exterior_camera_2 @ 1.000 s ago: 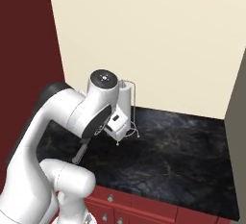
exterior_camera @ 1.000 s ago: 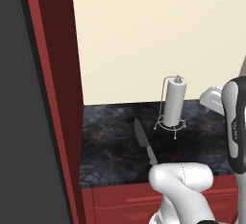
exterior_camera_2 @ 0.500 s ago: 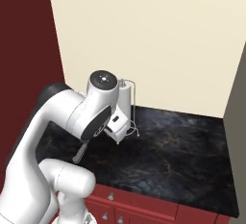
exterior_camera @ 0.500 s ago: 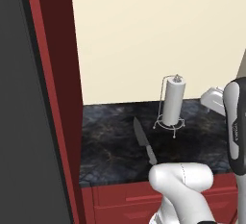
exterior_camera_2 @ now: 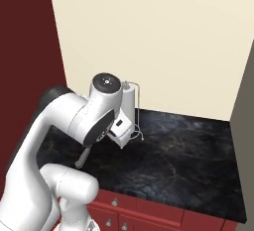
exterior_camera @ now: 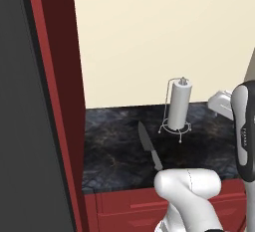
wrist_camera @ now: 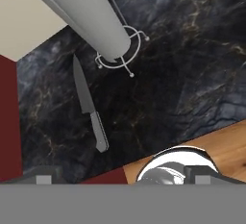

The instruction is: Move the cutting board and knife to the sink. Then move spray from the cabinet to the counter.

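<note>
The knife (wrist_camera: 89,105) lies flat on the black veined counter (wrist_camera: 182,74), its dark blade pointing toward the wall and its lighter grey handle toward the front edge. It also shows on the counter (exterior_camera: 114,146) as the knife (exterior_camera: 148,144), and its handle (exterior_camera_2: 82,158) peeks out under the arm. My gripper (wrist_camera: 120,180) hangs above the counter's front edge, looking down. It is open, its fingertips (wrist_camera: 44,180) wide apart with nothing between them. The knife lies ahead and to the left of it. The cutting board, sink, spray and cabinet are out of view.
A white paper-towel roll (exterior_camera: 179,106) on a wire stand (wrist_camera: 120,50) stands near the wall, just right of the knife's tip. A tall dark red panel (exterior_camera: 55,101) bounds the counter on the left. Red drawer fronts (exterior_camera_2: 149,215) run below the counter edge.
The hand has drifted only slightly above the counter. The knife and the paper-towel roll lie as before, and the jaws stay open.
</note>
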